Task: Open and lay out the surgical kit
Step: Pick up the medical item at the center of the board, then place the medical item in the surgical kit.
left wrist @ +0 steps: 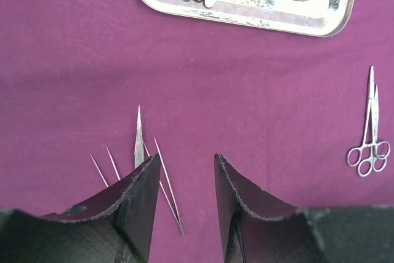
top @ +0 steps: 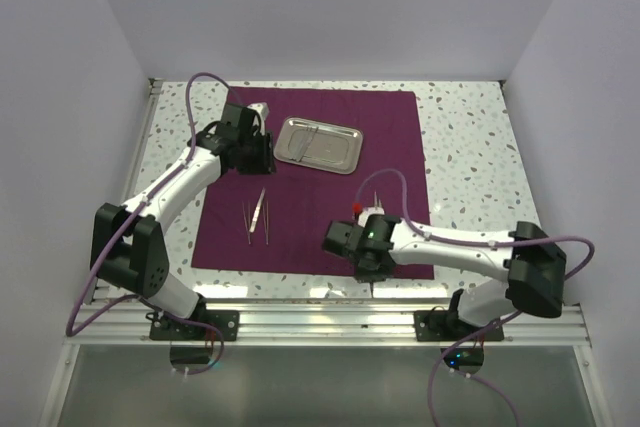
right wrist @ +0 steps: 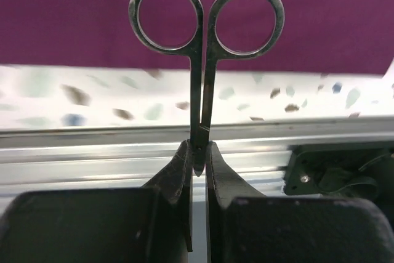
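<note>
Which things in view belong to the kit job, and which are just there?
Job: dark purple cloth wrap; shiny rectangular steel tray; thin silver tweezers and probes; ring-handled steel scissors in right gripper; ring-handled forceps.
Other: speckled white tabletop; aluminium rail.

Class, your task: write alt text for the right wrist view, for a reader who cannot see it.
The right pincer is shut on the shaft of a pair of steel scissors, whose two finger rings stand above it. Behind them lie the purple cloth, a speckled table and a metal rail.
</note>
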Controlling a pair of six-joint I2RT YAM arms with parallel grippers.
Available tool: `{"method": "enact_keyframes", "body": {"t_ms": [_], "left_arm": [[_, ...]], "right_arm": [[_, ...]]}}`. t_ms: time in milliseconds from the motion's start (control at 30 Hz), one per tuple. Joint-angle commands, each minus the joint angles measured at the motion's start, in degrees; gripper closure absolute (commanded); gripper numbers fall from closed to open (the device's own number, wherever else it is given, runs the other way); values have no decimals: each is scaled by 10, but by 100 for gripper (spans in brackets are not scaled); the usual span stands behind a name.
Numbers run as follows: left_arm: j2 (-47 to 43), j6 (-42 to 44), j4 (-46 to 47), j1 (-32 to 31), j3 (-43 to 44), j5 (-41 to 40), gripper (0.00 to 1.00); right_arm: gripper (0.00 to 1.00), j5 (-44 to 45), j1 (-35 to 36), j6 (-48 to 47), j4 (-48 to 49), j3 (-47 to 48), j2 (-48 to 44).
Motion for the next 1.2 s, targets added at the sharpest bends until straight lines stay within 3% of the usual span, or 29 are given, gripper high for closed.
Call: {"method": "enact_keyframes", "body": {"t_ms": [0,200,333,633,900,967,1000,1067,1167], "left_arm": [[-3,1,0,-2,27,-9,56],[7,-4,-10,-2,57,-19,56],[15,-7,-26,-2,84,-31,56],[59,-16,-60,-2,171,-65,55],[190,-21,-88,-2,335,-74,54],[232,-22,-95,-2,383,-74,54],[246,-23,-96,-2,397,-73,54],[286,-22,-95,-3,431,-72,54],[339,-15,-96,-13,472,-81,54]], "right_arm": [[100,144,-26,-32,-122,108,-50],[100,145,-172,-183,-51,135,-44],[100,127,-255,-270,22,145,17],[100,59,-317,-373,128,208,199],[99,6,-325,-384,109,178,190],[86,2,-328,-388,93,172,168],[67,1,-329,-391,88,173,161],[40,5,-333,-401,68,188,137],[20,11,-335,-409,36,223,108]]}}
